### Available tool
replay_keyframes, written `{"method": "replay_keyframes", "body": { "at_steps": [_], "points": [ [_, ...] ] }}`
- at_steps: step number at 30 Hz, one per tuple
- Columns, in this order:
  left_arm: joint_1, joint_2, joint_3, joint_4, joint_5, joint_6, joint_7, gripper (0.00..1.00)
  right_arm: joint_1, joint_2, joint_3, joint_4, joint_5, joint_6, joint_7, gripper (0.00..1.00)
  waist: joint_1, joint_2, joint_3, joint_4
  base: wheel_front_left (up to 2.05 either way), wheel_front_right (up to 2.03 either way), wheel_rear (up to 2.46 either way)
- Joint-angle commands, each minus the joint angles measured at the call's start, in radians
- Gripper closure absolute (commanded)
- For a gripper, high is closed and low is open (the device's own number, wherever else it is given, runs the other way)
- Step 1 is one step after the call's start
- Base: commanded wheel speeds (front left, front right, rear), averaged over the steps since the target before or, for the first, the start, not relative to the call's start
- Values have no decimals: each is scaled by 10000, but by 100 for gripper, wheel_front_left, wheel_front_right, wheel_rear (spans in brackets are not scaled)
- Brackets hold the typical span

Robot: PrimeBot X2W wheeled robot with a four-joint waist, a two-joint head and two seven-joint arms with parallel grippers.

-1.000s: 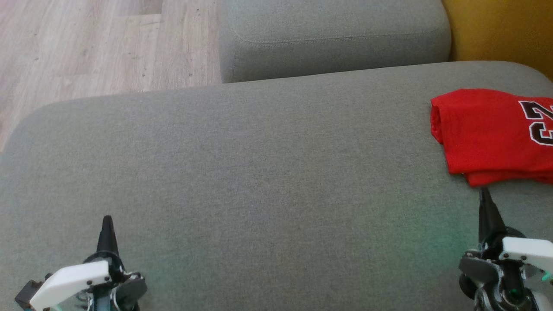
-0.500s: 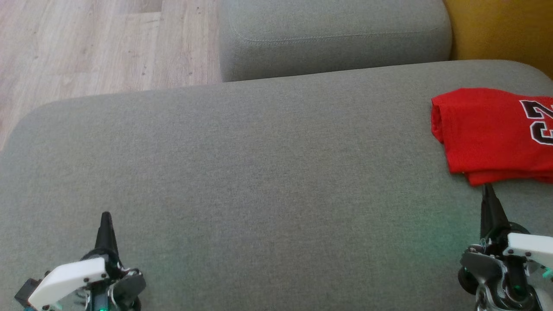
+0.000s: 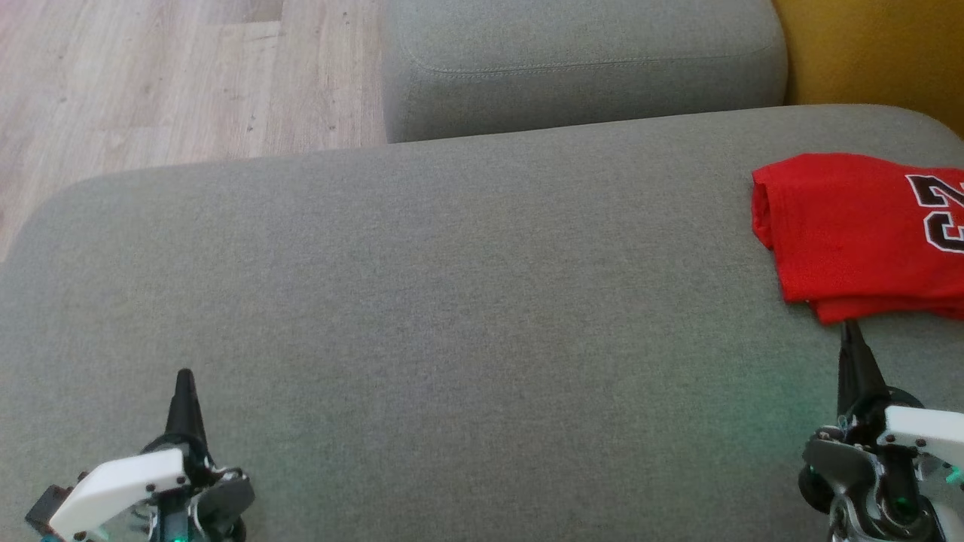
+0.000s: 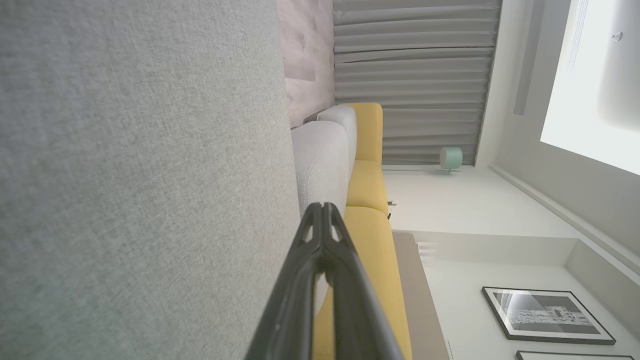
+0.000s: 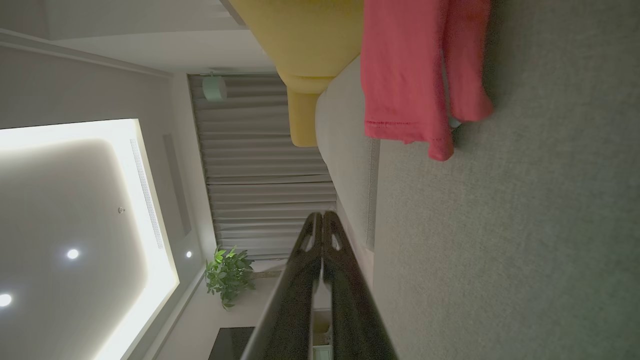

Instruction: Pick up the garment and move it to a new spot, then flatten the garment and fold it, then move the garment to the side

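Soft, even daylight fills the head view, slightly grainy, with a faint green glow on the sofa seat (image 3: 482, 301) toward its near right corner. The left wrist view is bright, its ceiling panel (image 4: 590, 75) washed out. The right wrist view is dim; the shirt (image 5: 405, 75) there looks blurred.

Grey fabric sofa seat (image 3: 452, 301), folded red garment (image 3: 843, 226) lying at its right end
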Motion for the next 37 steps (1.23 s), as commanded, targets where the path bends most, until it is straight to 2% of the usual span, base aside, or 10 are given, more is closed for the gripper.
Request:
{"method": "replay_keyframes", "body": {
  "at_steps": [1, 37],
  "points": [
    [-508, 39, 385, -364, -55, -69, 71, 100, -505, -47, 201, -378, 69, 79, 59, 100, 0, 0, 0, 0, 0, 0, 0],
    [-508, 39, 384, -365, -55, -69, 71, 100, -505, -47, 203, -378, 70, 79, 58, 100, 0, 0, 0, 0, 0, 0, 0]
  ]
}}
